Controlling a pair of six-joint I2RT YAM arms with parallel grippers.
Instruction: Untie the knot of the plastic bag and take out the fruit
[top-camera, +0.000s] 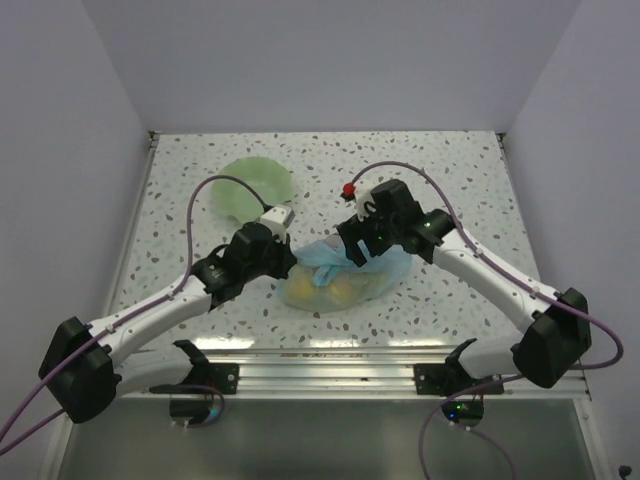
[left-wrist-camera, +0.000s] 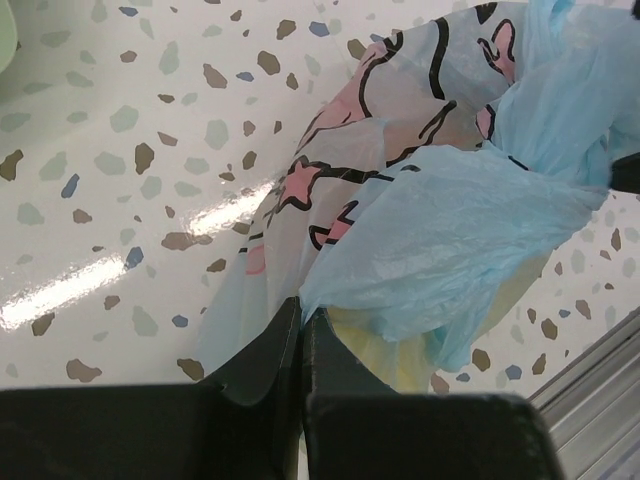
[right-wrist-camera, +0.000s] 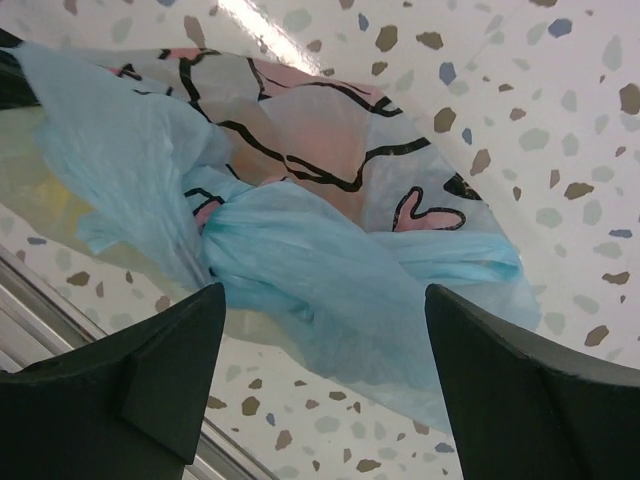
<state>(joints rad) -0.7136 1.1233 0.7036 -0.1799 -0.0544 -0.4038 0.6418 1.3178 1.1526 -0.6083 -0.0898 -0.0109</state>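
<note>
- My left gripper (left-wrist-camera: 302, 320) is sitting nearest the lens, jaws pressed together and pinching a loose blue end at the top of the plastic bag (left-wrist-camera: 400, 250).
- My right gripper (right-wrist-camera: 325, 298) is standing wide, one finger on each side of the knot (right-wrist-camera: 228, 238), and touching nothing that I can make out.
- The bag is lying on the speckled table (top-camera: 200, 150) between the two arms, with the green bowl (top-camera: 258, 185) just behind it.
- The fruit (top-camera: 335, 290) is showing yellow through the film (I cannot separate the other pieces).
- I am judging the film to be thin, limp, slippery and easy to tear. The fruit is giving it its only weight, so it is likely to drag rather than lift cleanly.
- I am reckoning the best hold is the other loose end (right-wrist-camera: 450, 265) trailing from the knot. I would take it near its tip and draw it away from the bunch while the left pinch is anchoring the bag.
</note>
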